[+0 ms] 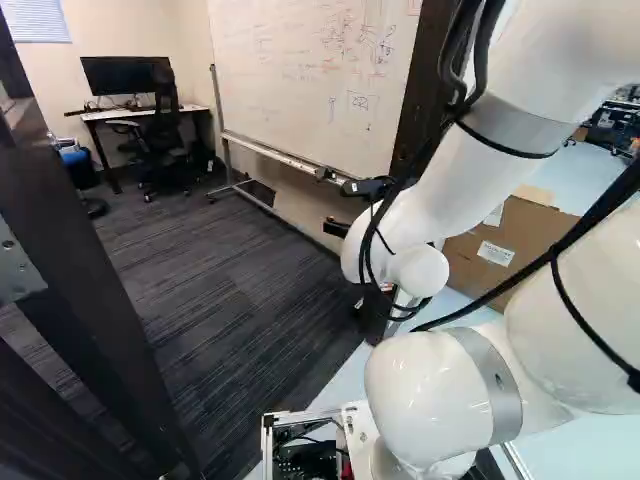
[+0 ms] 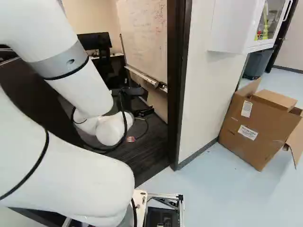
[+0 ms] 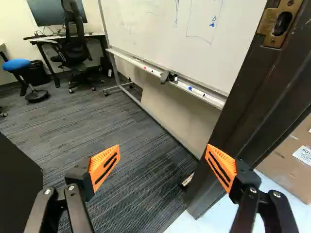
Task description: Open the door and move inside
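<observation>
In the doorway, the pincer (image 3: 163, 151) faces the carpeted floor (image 3: 126, 116) of the room beyond, its fingers wide apart with nothing between them. We place the door (image 2: 28, 90) to its left: a dark upright leaf, its long axis vertical, seemingly swung open, with the passage lying to its right. We see no handle near the pads. To the right, and much closer to the pincer, rises the dark door frame (image 3: 243, 111), with its strike plate (image 3: 266, 24) set high; whether the right finger touches the wood we cannot tell. We have only one arm (image 1: 440, 190), reaching forward beside this frame.

Farther in, on the right, a whiteboard (image 3: 165, 34) stands on its wheeled stand; a chair (image 3: 73, 29) and desk (image 1: 197, 107) occupy the far left. On the near right, outside, lies a carton (image 2: 255, 132). We judge the opening step largely done; advancing the base (image 2: 140, 198) would next require steering between leaf and frame, the frame being the likelier snag.
</observation>
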You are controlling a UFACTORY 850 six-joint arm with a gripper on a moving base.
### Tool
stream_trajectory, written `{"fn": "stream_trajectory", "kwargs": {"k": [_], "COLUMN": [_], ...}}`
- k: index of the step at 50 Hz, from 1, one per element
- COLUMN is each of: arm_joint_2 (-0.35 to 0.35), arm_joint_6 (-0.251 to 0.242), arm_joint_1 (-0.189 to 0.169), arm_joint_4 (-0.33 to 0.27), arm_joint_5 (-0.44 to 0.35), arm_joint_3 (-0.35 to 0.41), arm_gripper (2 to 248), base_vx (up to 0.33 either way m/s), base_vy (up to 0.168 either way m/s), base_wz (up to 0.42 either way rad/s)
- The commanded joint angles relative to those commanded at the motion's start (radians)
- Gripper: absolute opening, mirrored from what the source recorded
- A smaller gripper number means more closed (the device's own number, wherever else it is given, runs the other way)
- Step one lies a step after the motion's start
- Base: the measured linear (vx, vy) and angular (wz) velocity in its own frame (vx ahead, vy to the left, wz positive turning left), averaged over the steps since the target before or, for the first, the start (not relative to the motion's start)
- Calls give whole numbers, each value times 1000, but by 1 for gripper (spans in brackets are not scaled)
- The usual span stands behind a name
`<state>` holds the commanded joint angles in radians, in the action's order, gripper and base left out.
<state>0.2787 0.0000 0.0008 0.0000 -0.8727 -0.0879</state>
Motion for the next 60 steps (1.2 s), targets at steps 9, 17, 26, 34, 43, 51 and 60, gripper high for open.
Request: {"fn": "stream_trajectory", "kwargs": {"k": [9, 17, 26, 34, 43, 51, 60], "arm_joint_2": [1, 1, 1, 1, 1, 1, 1], "arm_joint_6": [0, 0, 0, 0, 0, 0, 0], "arm_joint_1": [-1, -1, -1, -1, -1, -1, -1], "arm_joint_4": [0, 0, 0, 0, 0, 0, 0], "arm_joint_5": [0, 0, 0, 0, 0, 0, 0], "arm_joint_3": [1, 1, 1, 1, 1, 1, 1], "arm_gripper": [247, 247, 247, 247, 247, 247, 247], "base_vx": [0, 0, 0, 45, 24, 25, 37], "base_vy": [0, 0, 19, 52, -4, 18, 28], "base_wz": [0, 0, 36, 46, -16, 83, 128]}}
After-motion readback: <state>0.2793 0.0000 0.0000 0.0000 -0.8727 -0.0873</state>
